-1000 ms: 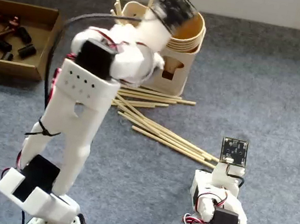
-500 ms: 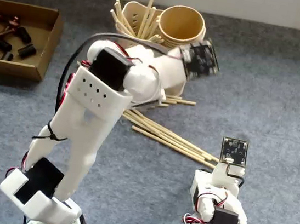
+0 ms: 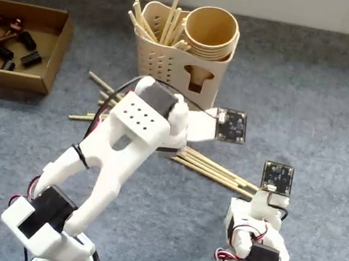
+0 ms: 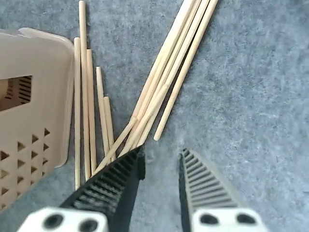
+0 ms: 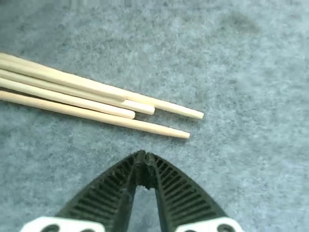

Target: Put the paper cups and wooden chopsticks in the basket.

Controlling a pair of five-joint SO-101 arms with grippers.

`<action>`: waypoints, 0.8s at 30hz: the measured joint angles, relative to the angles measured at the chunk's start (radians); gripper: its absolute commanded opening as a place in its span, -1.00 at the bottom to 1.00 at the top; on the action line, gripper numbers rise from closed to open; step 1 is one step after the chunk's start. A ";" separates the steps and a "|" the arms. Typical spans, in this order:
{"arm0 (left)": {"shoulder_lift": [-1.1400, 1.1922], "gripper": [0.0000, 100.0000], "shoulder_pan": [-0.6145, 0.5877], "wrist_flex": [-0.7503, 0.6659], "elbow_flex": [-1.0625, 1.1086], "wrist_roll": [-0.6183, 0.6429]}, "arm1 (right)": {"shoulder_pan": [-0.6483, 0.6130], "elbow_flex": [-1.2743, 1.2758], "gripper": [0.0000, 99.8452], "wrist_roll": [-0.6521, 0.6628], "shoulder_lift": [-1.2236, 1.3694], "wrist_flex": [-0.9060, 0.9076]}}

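Note:
A beige basket stands at the back of the grey carpet, holding stacked paper cups and several wooden chopsticks. More chopsticks lie in front of it, and others fan out to its left. My left arm bends low over that pile. Its gripper is open just above the carpet, at the near ends of the loose chopsticks, with the basket wall beside it. My right gripper is shut and holds nothing, a short way from several chopstick tips.
A cardboard box with dark small parts sits at the back left. The right arm's base stands at the front right. Bare carpet stretches to the right of the basket.
My left arm has swung down from over the basket's cups to low over the chopsticks in front of it. The right arm has barely shifted.

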 measured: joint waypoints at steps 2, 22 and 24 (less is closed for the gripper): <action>0.000 -0.76 0.003 -0.054 0.057 -0.035 | 0.026 0.000 -0.99 0.000 0.000 -0.018; 0.339 -0.77 0.002 -0.241 0.005 -0.055 | 0.051 0.000 -0.99 0.000 0.000 -0.040; 0.351 -0.77 0.002 -0.241 -0.009 -0.055 | 0.051 0.000 -0.99 0.000 0.000 -0.040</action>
